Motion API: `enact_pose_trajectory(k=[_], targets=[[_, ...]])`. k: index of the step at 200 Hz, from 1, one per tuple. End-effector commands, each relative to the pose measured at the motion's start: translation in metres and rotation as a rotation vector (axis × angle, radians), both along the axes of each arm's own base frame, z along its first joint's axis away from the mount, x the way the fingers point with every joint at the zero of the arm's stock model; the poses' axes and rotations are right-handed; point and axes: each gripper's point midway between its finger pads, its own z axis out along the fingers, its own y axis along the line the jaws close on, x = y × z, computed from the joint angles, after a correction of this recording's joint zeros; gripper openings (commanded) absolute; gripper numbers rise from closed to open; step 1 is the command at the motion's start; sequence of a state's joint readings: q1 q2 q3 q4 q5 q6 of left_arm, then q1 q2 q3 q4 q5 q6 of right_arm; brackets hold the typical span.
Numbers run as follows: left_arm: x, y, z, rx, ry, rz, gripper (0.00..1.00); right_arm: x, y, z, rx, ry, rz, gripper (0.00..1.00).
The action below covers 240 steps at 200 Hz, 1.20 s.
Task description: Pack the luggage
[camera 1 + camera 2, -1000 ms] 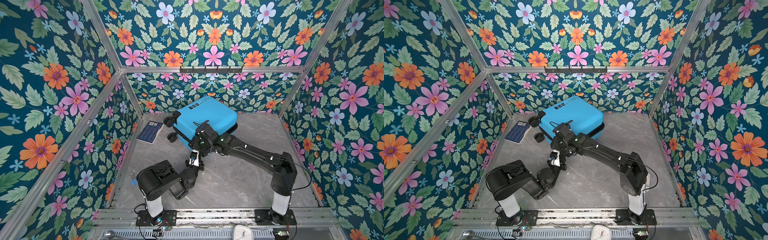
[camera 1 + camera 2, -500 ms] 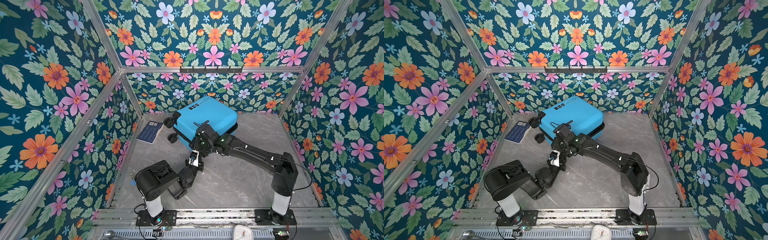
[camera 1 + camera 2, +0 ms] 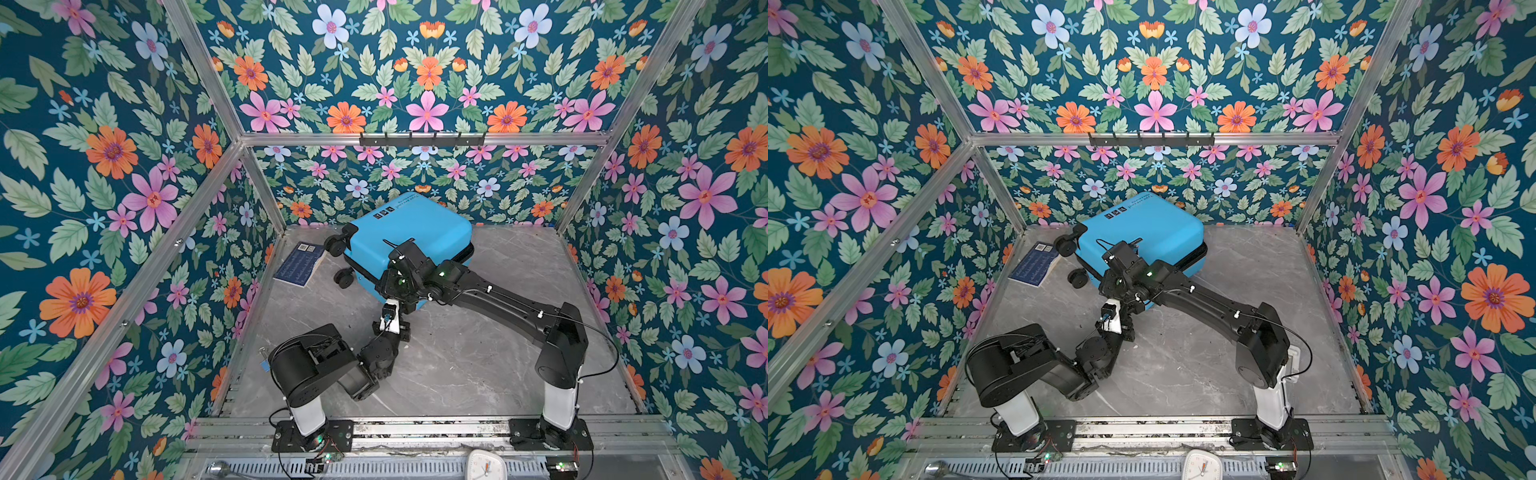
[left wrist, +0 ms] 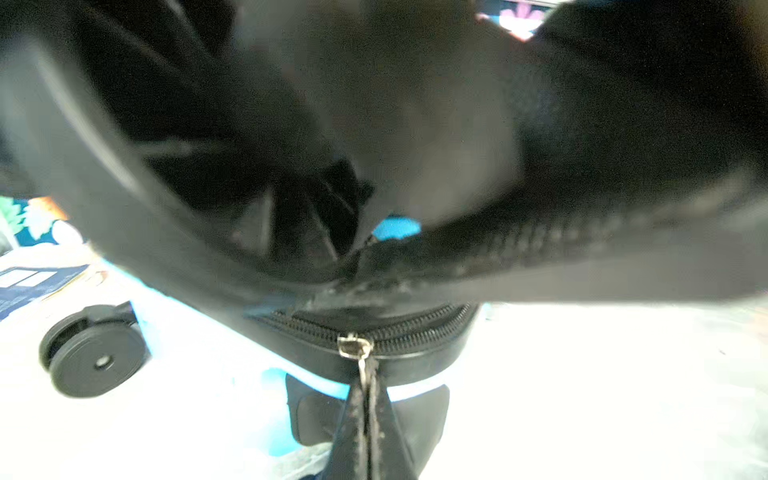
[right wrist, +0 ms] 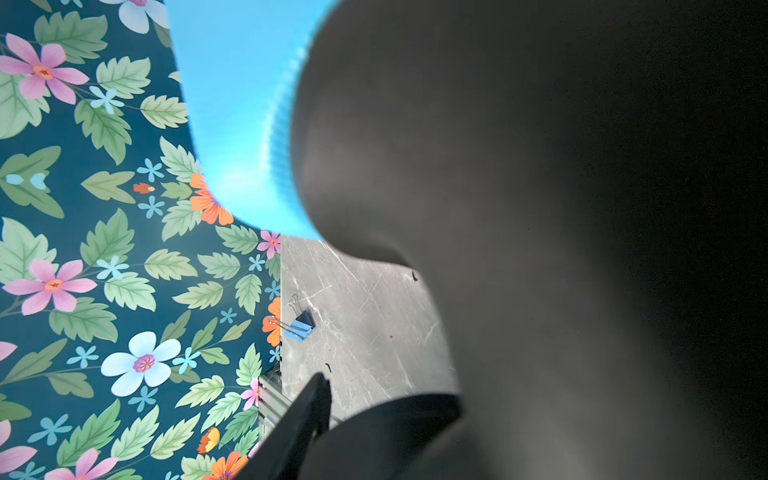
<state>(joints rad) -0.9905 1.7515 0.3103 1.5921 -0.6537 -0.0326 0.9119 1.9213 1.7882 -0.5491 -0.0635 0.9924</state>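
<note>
Luggage (image 3: pixel 409 232) at 12 o'clock on the grey marbled bench (image 3: pixel 478 365), close to the floral back wall (image 3: pixel 415 174). Left fingers (image 4: pixel 353 424) clenched on its zipper pull (image 4: pixel 360 365) at the 6 o'clock corner. Right fingers (image 5: pixel 309 405) over that corner, about half open.

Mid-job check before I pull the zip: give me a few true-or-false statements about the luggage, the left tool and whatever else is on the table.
1. The left tool is shut on the zipper pull. True.
2. The luggage stands upright on its wheels. False: in both top views it lies flat on the table, with its wheels pointing sideways.
3. A dark-blue flat item lies on the table beside the luggage's wheels. True.
4. The blue binder clip is packed inside the luggage. False: in the right wrist view it lies on the bare table by the wall.
</note>
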Motion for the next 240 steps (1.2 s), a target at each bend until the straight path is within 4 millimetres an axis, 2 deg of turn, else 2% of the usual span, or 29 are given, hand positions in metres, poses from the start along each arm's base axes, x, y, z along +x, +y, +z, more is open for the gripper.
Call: enact_pose_trajectory(k=[1,43,73,121,149,182,195,215,240], targets=[[-0.011,-0.036,0.032,0.005,-0.121,-0.167,0.00,0.005,0.049,0.048,0.272,-0.074,0.075,0.00],[-0.024,-0.056,0.063,-0.047,-0.192,-0.272,0.00,0.002,0.049,0.036,0.281,-0.044,0.065,0.00],[-0.041,-0.052,0.080,-0.102,-0.214,-0.352,0.00,0.000,0.044,0.037,0.281,-0.049,0.059,0.00],[-0.052,-0.038,0.068,-0.143,-0.155,-0.378,0.00,0.001,0.034,0.031,0.283,-0.041,0.047,0.00],[-0.050,-0.026,0.061,-0.146,-0.134,-0.333,0.00,0.004,0.023,0.030,0.285,-0.041,0.026,0.00],[-0.044,0.009,0.059,-0.166,-0.111,-0.183,0.00,0.007,0.007,0.032,0.269,-0.056,0.007,0.00],[-0.046,0.021,0.062,-0.173,-0.097,-0.154,0.19,0.009,-0.004,0.031,0.253,-0.064,-0.003,0.00],[-0.042,0.023,0.054,-0.118,0.011,-0.129,0.47,0.011,-0.019,0.027,0.243,-0.060,-0.008,0.00],[-0.039,0.026,0.058,-0.106,0.123,-0.115,0.68,0.008,-0.032,0.023,0.233,-0.063,0.001,0.00]])
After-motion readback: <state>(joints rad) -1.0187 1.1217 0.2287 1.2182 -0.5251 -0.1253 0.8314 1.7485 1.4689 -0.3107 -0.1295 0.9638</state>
